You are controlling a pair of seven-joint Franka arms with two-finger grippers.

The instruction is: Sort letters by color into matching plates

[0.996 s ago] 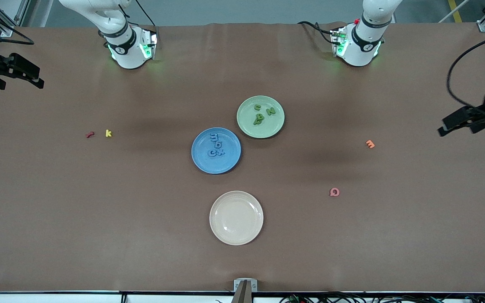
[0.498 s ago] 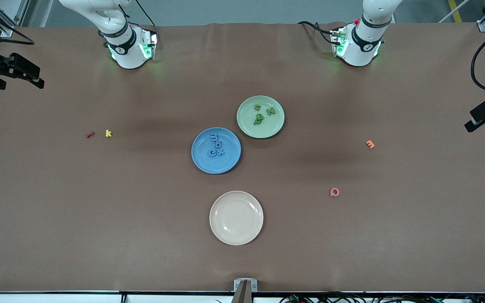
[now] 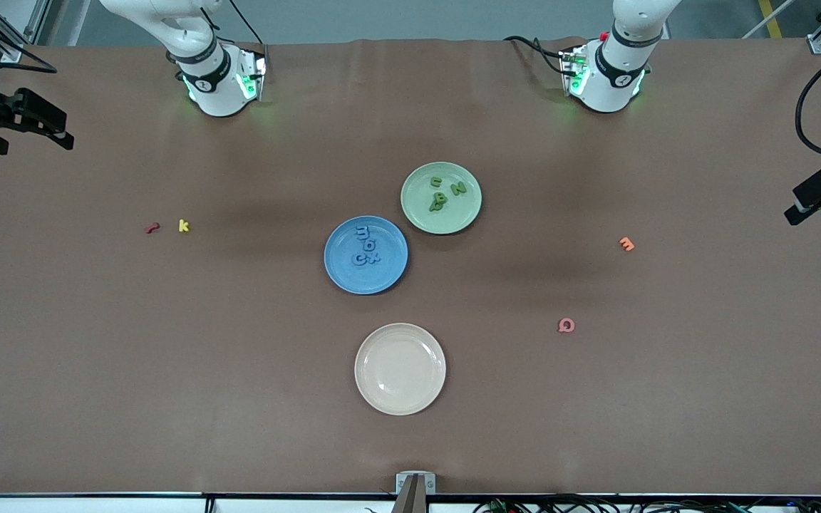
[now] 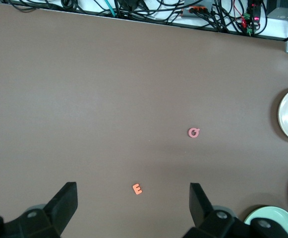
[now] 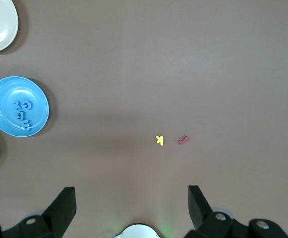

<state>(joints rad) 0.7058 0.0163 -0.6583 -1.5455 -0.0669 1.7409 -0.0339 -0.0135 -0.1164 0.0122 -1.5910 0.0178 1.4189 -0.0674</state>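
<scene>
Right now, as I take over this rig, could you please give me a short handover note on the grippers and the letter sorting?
Left gripper: open, empty, raised at the left arm's end of the table.
Right gripper: open, empty, raised at the right arm's end.
Blue letters: all lie in the blue plate.
Green letters: all lie in the green plate.
Done: no blue or green letter is on the table.
Left: seemingly nothing. The cream plate holds nothing; the red, yellow, orange and pink letters lie on the table.
</scene>
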